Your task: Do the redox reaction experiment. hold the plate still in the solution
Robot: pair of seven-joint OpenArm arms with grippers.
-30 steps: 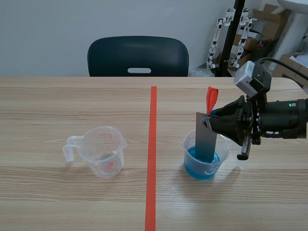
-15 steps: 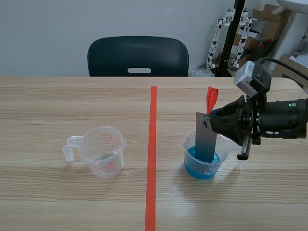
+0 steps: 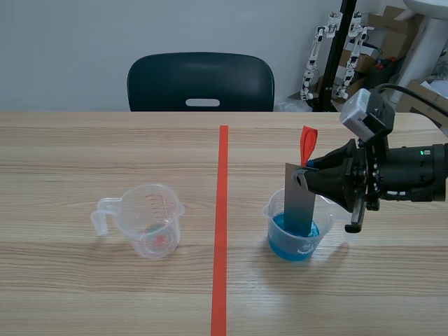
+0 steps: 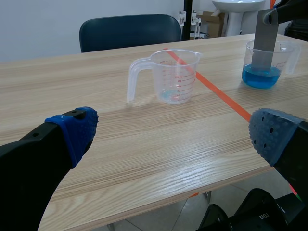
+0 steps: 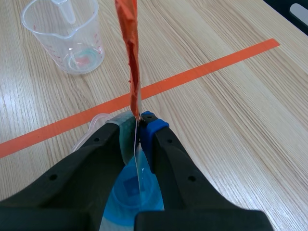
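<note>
Plate (image 3: 299, 199) in the blue soln, gripped by R hand (image 3: 309, 176): dip done, hold phase on.
L to R: L hand (image 4: 175, 132) is released, fingers (image 4: 77, 127) wide apart, low at the near edge of the worktop (image 3: 84, 294), well apart from the action. The clear measuring cup (image 3: 150, 220) stands upright w/ only a faint tinted trace at its bottom, untouched. The tape line (image 3: 220, 231) runs down the middle. Then the cup of blue soln (image 3: 294, 245): plate upright, lower end under the liquid, upper part above the rim, red tag (image 3: 307, 143) sticking up from the top. R hand is clenched on the plate's top edge, pads (image 5: 153, 129) on either side. Judgement: immersion achieved; what's left is a steady hold for the reaction time, then prob. lift-out. Can't make out any colour change on the plate.
</note>
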